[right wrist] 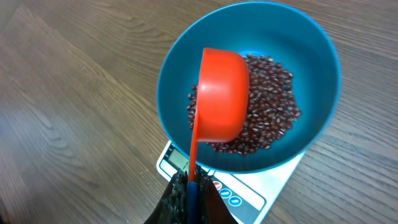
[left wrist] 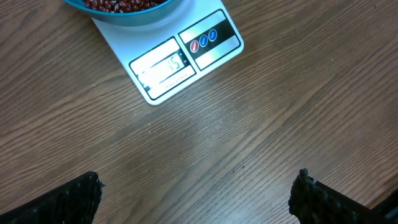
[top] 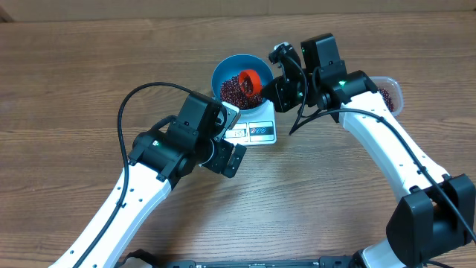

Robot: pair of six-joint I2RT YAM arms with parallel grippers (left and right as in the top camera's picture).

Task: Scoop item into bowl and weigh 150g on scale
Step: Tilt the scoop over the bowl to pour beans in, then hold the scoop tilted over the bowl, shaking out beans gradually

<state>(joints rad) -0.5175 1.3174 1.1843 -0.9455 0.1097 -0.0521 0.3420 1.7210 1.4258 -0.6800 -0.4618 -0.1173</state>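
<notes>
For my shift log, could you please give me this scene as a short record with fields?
bowl: blue, sitting on the white scale
beans: heap inside the bowl
scoop: orange, tipped over the bowl
right gripper: shut on the scoop handle
left gripper: open, empty, above bare table near the scale
scale display: digits too blurred to read
tub: clear, partly hidden behind the right arm
</notes>
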